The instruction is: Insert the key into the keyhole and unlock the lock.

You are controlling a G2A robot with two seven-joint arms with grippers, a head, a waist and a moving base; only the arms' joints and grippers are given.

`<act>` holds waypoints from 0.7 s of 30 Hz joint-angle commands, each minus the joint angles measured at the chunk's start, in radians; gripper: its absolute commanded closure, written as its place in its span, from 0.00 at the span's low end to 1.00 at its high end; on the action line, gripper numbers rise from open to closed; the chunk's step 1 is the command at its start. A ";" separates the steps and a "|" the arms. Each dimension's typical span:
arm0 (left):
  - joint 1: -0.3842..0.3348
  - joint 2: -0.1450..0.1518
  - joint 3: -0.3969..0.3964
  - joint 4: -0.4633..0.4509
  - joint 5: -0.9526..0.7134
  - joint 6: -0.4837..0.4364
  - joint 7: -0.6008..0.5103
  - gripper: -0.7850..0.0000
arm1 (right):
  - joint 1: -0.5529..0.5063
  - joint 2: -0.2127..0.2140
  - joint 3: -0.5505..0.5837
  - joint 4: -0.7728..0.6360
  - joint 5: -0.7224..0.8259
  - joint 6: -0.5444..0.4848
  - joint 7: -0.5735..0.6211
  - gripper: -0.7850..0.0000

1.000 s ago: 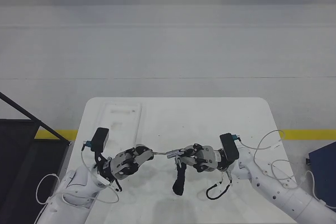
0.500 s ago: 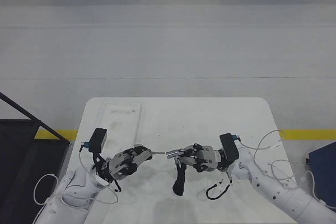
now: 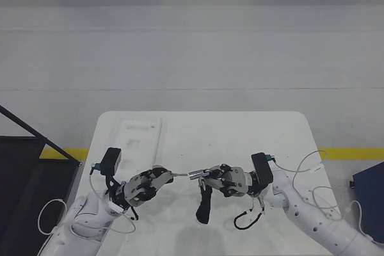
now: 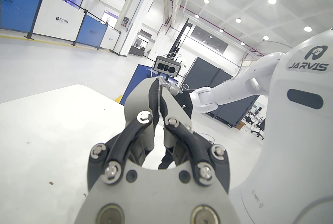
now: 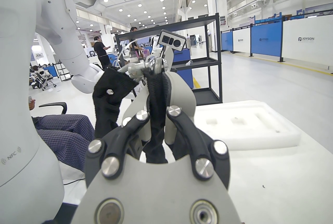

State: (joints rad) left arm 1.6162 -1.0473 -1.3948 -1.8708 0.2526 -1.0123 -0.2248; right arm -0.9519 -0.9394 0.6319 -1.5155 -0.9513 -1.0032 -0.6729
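Note:
My left gripper (image 3: 159, 178) is shut on the key (image 3: 178, 173), a thin metal blade pointing toward the other arm. In the left wrist view the key (image 4: 159, 84) sits edge-on between the pads of the left gripper (image 4: 158, 91). My right gripper (image 3: 212, 177) is shut on the lock (image 3: 198, 173), a silver cylinder with a black strap (image 3: 205, 205) hanging down. The right wrist view shows the lock (image 5: 136, 69) and its strap (image 5: 108, 97) at the right gripper (image 5: 156, 74). Key tip and lock end meet above the table (image 3: 243, 134). Whether the tip is inside the keyhole is hidden.
A white foam tray (image 3: 137, 131) with shallow recesses lies at the table's back left corner, also seen in the right wrist view as the foam tray (image 5: 249, 121). A black cable loop (image 3: 246, 221) hangs under the right arm. A person sits beside the table (image 5: 65, 128).
Both grippers have barely moved, keeping key and lock end to end. Both grips are unchanged.

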 commanded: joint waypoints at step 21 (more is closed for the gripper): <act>0.009 0.030 0.021 -0.033 0.130 0.000 0.182 1.00 | 0.000 0.000 0.000 0.000 0.000 0.000 0.000 1.00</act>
State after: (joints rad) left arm 1.6238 -1.0189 -1.3733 -1.9027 0.3699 -1.0123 -0.0589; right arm -0.9516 -0.9393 0.6314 -1.5154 -0.9515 -1.0029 -0.6732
